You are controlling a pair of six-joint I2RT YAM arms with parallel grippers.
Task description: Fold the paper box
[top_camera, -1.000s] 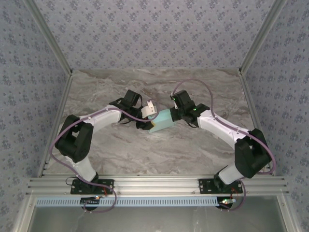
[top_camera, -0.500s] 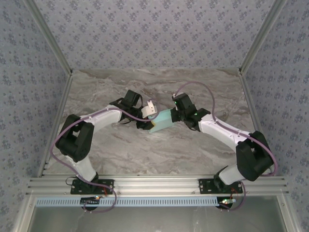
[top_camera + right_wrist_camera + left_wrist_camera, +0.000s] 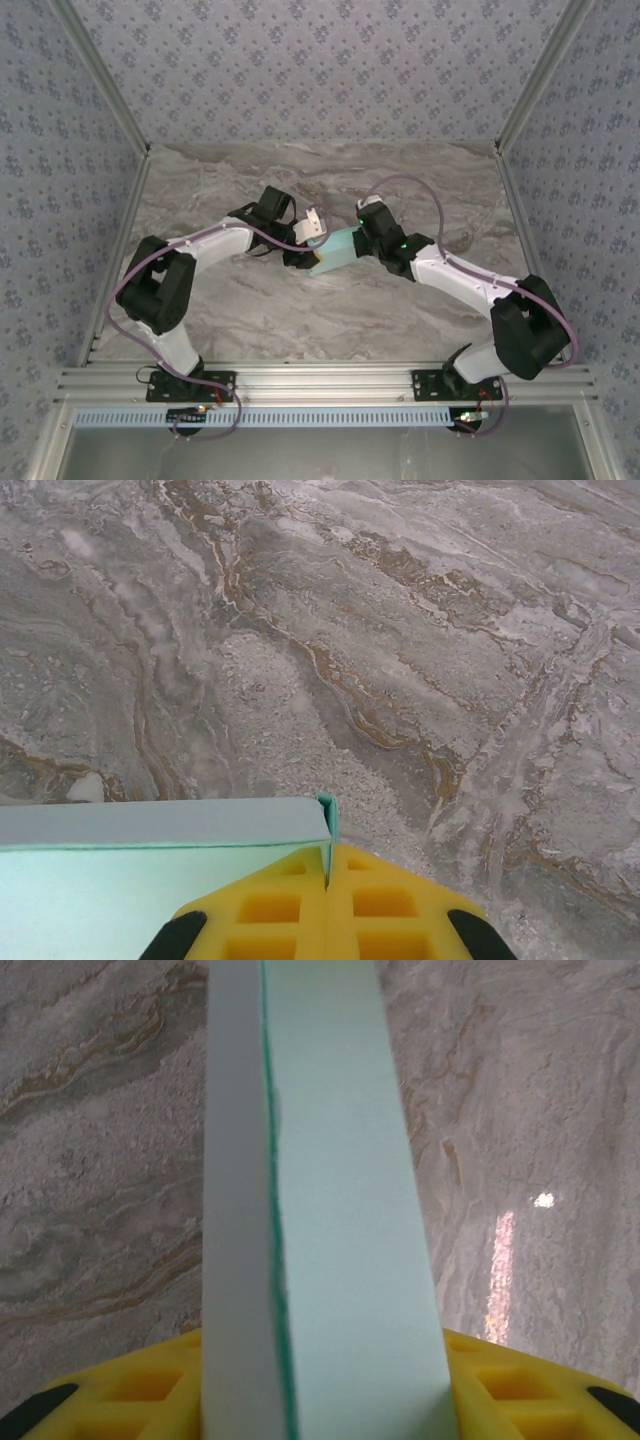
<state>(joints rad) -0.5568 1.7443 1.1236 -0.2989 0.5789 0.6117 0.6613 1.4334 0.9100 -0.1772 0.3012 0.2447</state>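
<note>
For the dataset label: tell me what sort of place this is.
Probably a robot test cell, not a home or shop: a grey marble-patterned table walled by blue floral-patterned panels, a silver aluminium frame rail along its near edge, and two white-and-black robot arms bolted to it.

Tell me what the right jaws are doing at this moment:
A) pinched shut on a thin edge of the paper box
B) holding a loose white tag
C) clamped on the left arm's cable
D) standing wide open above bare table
A: in the right wrist view the right jaws' yellow pads meet with a thin cyan edge of the paper box caught in the seam between them, above the marble table.
</note>
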